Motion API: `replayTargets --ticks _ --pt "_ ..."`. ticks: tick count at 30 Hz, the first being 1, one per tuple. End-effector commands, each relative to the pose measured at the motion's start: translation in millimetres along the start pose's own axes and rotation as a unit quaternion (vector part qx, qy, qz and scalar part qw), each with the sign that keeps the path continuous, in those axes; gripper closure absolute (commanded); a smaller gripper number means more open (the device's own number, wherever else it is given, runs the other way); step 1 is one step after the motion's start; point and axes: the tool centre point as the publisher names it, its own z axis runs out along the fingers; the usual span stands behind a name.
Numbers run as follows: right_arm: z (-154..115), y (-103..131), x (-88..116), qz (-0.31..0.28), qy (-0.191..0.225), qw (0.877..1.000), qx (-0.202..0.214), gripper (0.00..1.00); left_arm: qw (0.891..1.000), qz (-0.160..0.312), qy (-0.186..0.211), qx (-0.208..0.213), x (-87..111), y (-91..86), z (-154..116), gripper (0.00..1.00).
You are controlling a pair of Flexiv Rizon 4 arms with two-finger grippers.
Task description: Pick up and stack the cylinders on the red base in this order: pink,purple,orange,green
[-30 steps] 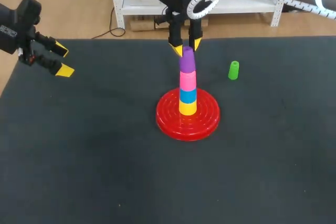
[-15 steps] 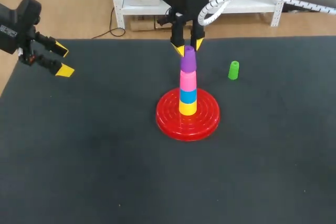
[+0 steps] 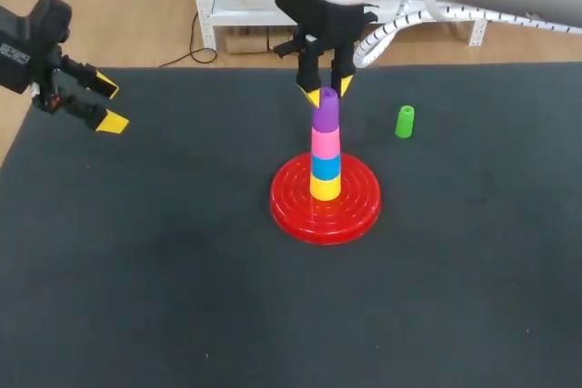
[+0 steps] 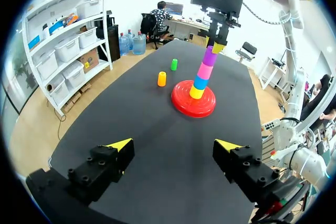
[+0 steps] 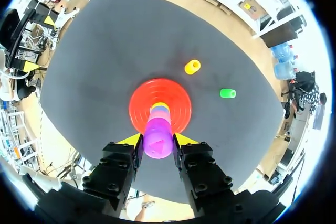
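Note:
On the red base [image 3: 293, 204] stand a yellow, a blue and a pink cylinder [image 3: 326, 143], one on another. The purple cylinder [image 3: 326, 115] sits on top of the pink one. My right gripper [image 3: 326, 93] is above the stack, shut on the purple cylinder's upper end; in the right wrist view the purple cylinder [image 5: 157, 136] fills the gap between both fingers. The green cylinder [image 3: 405, 121] stands on the mat right of the base. The orange cylinder [image 5: 192, 66] lies beyond the base, hidden by the stack in the head view. My left gripper [image 3: 102, 104] hangs open at the table's far left.
The black mat [image 3: 182, 297] covers the whole table. In the left wrist view the orange cylinder [image 4: 161, 78] and the green cylinder [image 4: 174, 64] stand apart from each other, to the side of the red base [image 4: 184, 106].
My right gripper has come down a little with the purple cylinder, bringing it lower onto the pink one. The left arm has kept still.

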Motion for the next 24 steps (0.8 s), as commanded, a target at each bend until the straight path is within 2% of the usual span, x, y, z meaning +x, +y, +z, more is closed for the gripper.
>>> replayTargets --ticks 1,13,22,23,24 --pt "5.6 0.5 4.8 0.002 -0.020 1.000 0.004 1.00 1.000 0.000 -0.001 -0.001 0.7 -0.4 0.4 0.00" --pt "20.9 4.1 -7.5 0.002 0.024 0.999 0.028 1.00 1.000 0.000 -0.001 -0.001 0.7 -0.4 0.4 0.00" --pt "23.0 2.8 -6.7 -0.001 0.029 1.000 0.007 1.00 1.000 0.000 -0.001 -0.001 0.7 -0.4 0.4 0.00" --pt "20.7 2.7 -5.5 -0.004 0.027 1.000 0.006 0.90 1.000 0.000 -0.001 -0.001 0.7 -0.4 0.4 0.00" --pt "17.3 2.3 -4.3 -0.005 0.026 1.000 0.003 0.60 1.000 0.000 -0.001 -0.001 0.7 -0.4 0.4 0.00"
